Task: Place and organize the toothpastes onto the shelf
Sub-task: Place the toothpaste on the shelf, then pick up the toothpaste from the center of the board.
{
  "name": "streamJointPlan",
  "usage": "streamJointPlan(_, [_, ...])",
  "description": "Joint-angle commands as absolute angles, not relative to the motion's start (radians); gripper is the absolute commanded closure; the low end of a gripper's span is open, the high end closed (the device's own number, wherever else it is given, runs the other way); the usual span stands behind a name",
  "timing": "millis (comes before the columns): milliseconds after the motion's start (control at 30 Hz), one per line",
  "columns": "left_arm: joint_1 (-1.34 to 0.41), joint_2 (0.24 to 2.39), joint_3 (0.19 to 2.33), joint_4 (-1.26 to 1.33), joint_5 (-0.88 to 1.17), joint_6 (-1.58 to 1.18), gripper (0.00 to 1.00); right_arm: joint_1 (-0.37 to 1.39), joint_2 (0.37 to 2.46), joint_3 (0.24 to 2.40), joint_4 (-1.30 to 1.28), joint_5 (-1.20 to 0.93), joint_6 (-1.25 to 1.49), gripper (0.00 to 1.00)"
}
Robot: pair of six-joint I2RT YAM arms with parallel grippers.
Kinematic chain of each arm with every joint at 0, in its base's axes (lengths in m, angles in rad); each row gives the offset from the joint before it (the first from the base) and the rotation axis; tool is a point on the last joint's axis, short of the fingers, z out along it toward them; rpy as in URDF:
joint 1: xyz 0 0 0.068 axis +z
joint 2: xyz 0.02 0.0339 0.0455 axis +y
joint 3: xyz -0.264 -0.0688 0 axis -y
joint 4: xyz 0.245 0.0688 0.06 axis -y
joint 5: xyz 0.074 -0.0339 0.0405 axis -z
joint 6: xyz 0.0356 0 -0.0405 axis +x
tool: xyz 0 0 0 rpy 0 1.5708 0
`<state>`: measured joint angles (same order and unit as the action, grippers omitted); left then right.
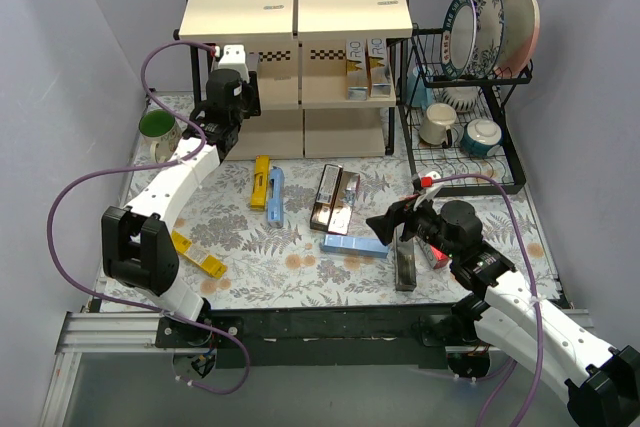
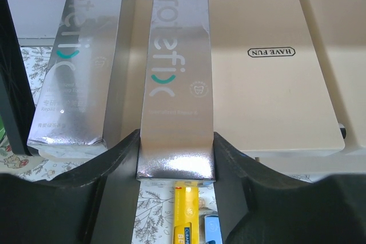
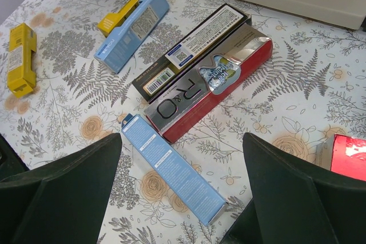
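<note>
Glossy silver carton [image 2: 177,84] — matt cream shelf board [image 2: 269,95]

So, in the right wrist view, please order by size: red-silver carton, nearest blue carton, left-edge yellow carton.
1. red-silver carton, slightly wider
2. nearest blue carton, similar length
3. left-edge yellow carton, though farther away

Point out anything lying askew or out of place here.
Toothpaste cartons lie scattered at mixed angles on the floral table. The black carton and red R&O carton lie touching, diagonal. One yellow carton sits apart by the left arm's base.

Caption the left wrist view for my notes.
Left gripper grips a silver carton beside a second silver carton at the shelf.
</note>
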<state>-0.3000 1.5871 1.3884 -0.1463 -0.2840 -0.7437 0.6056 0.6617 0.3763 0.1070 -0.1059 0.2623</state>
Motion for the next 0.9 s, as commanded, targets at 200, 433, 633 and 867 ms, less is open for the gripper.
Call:
streamJointPlan(200, [-0.293, 1.560, 1.396, -0.081, -0.307, -0.733, 0.61, 0.607, 0.650, 0.359, 0.149, -0.110, 0.264, 0.05])
streamJointPlan(433, [-0.293, 1.548, 1.408, -0.100, -0.281, -0.738, 0.44, 0.607, 0.647, 0.359, 0.147, -0.109, 0.262, 0.05])
streamJointPlan(633, [-0.295, 1.447, 1.401, -0.140, -0.236, -0.773, 0.22, 0.607, 0.644, 0.365, 0.137, -0.106, 0.255, 0.05])
streamJointPlan(867, [-0.293, 1.277, 1.342, -0.201, -0.158, -0.842, 0.05, 0.609, 0.661, 0.411, 0.071, -0.113, 0.215, 0.05])
